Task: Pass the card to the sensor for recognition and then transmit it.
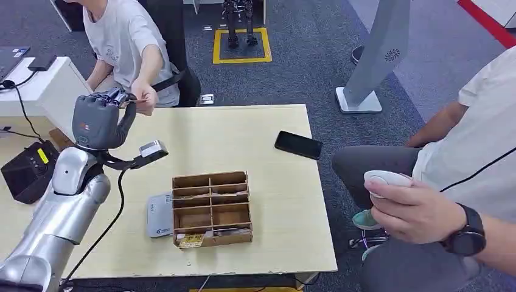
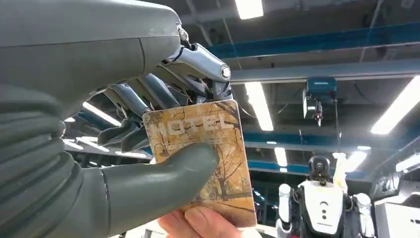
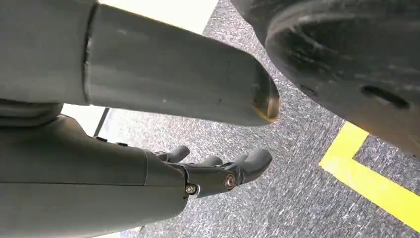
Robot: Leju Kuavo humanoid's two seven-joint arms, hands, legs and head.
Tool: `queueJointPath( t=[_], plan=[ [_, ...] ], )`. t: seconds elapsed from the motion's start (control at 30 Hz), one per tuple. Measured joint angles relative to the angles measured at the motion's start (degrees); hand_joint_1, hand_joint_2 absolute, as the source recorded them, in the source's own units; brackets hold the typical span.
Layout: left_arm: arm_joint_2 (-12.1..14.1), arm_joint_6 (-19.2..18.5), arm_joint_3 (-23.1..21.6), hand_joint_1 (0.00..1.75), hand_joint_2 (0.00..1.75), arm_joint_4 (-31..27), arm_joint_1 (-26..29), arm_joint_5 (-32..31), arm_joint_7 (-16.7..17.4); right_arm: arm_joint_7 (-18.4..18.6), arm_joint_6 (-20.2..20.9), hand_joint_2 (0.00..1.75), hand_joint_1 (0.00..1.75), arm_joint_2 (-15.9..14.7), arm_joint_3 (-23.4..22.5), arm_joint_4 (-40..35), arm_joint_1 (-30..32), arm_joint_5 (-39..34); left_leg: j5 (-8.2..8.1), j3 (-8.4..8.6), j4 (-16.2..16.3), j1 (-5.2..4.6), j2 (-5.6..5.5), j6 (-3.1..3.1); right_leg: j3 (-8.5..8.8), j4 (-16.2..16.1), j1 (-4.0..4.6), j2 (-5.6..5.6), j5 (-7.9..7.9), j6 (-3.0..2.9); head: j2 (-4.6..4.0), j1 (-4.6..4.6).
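My left hand (image 1: pixel 100 118) is up at the desk's (image 1: pixel 255 131) far edge, thumb and fingers pinching the card (image 2: pixel 205 148). A person's hand (image 1: pixel 143 96) has the card's other end, so I judge this the handover, the last step; the reader (image 1: pixel 159 214) by the box (image 1: pixel 212 208) lies in front of me. Release remains. My right hand (image 3: pixel 218 171) hangs empty, fingers loosely apart, over the floor.

Head view looks down over the table (image 1: pixel 243 140); left wrist view faces ceilingward, right wrist view floorward.
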Motion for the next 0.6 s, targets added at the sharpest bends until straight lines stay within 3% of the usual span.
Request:
queueJointPath(
  t=[0.03,0.17,0.33,0.43,0.6],
  plan=[
    [0.0,0.0,0.0,0.0,1.75,0.13,-0.02,0.24,0.02,0.0,0.0,0.0,0.0,0.07,0.0,0.13,-0.04,0.0,0.0,-0.01,0.0,0.0,0.0,0.0,-0.01,0.0,0.0,0.0,0.0,0.0,0.0,0.0],
    [0.0,-0.02,-0.22,0.0,1.75,0.87,-0.39,3.7,1.37,0.0,0.11,0.0,0.0,0.3,0.0,0.57,-0.14,0.02,0.0,-0.03,0.0,0.0,-0.01,0.0,-0.02,0.0,0.0,0.0,0.0,0.0,0.0,0.0],
    [-0.02,-1.84,-1.03,0.0,1.75,0.98,-0.6,14.17,4.35,0.46,-0.77,0.0,0.0,0.46,0.0,0.59,-0.14,0.02,0.01,-0.02,0.0,0.0,0.0,0.0,-0.02,0.0,0.0,0.0,0.0,0.0,0.0,0.0],
    [0.2,-3.35,-1.44,0.0,1.75,-0.26,-0.52,17.34,5.58,0.79,-5.32,0.0,0.0,0.46,0.0,0.35,-0.08,2.25,0.01,-0.04,0.0,0.0,-0.01,0.01,-0.01,0.0,0.0,0.0,0.01,0.0,0.0,0.0],
    [2.44,-7.56,-1.53,0.0,1.75,-5.15,1.28,22.99,6.08,-0.22,-12.13,0.0,0.0,-0.09,-2.67,-2.77,1.01,-1.84,0.01,-0.05,0.0,0.01,0.04,0.01,-0.05,0.01,0.01,0.04,0.01,0.0,0.0,0.0]
  ],
)
